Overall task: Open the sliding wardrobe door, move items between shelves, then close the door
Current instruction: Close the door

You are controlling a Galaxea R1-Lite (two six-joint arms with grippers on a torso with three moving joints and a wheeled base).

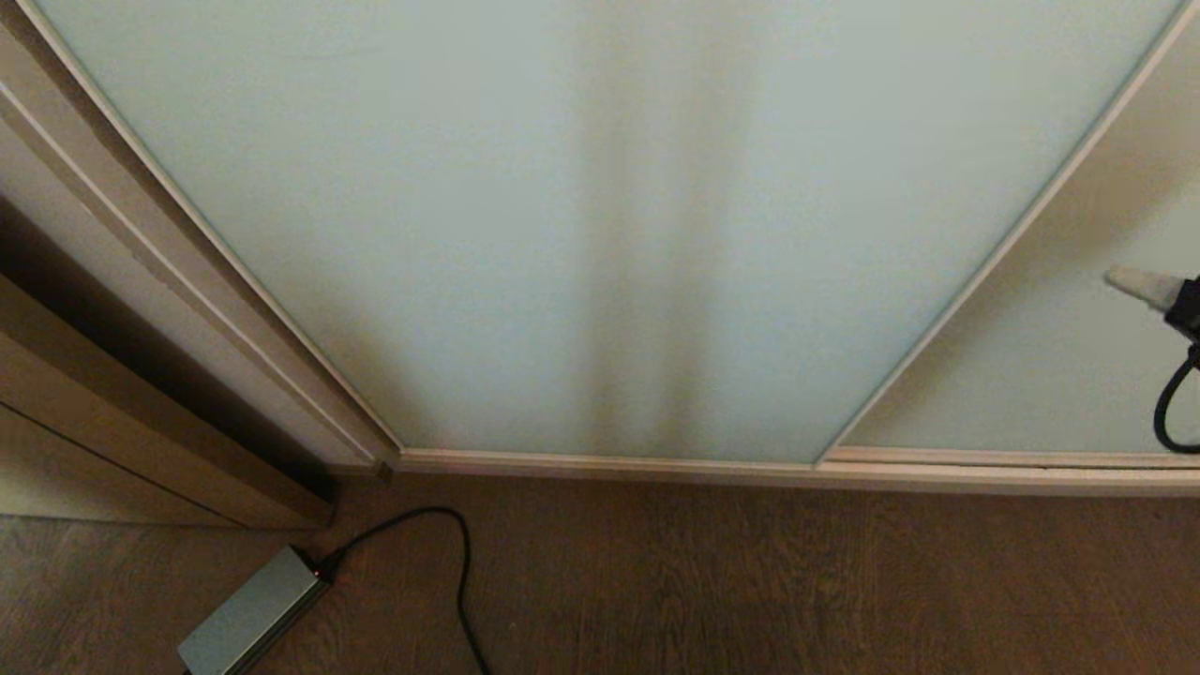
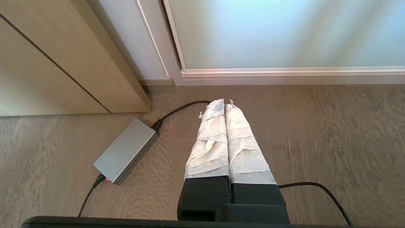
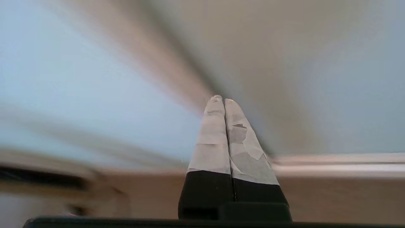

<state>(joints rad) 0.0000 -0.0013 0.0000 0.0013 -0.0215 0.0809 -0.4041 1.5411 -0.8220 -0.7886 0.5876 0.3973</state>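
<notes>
At the far left of the head view, a brown wooden door frame (image 1: 141, 403) is seen running diagonally down to the wood-grain floor (image 1: 750, 581). On the floor just in front of that frame, a flat silver power adapter (image 1: 251, 614) is laid, with a black cable (image 1: 450, 562) plugged into its far end and curved away across the boards. The middle of the head view is filled by the sliding wardrobe door (image 1: 525, 234), a pale green-tinted frosted glass panel in a thin cream frame, standing shut with its bottom rail meeting the floor. A 2nd glass panel (image 1: 1031, 375) is set behind its right edge. No shelves are visible behind the frosted glass. At the far right edge, the right gripper (image 1: 1125, 279) is seen in front of the 2nd panel, only its pale wrapped tip and a black cable loop (image 1: 1172, 403) being in frame. In the right wrist view its 2 wrapped fingers (image 3: 215, 133) are pressed together with nothing between them, pointed toward the blurred seam between glass panels. In the left wrist view, the left gripper (image 2: 224, 102) is held low over the floor beside the adapter, its 2 cloth-wrapped fingers (image 2: 212, 139) pressed together and empty.
</notes>
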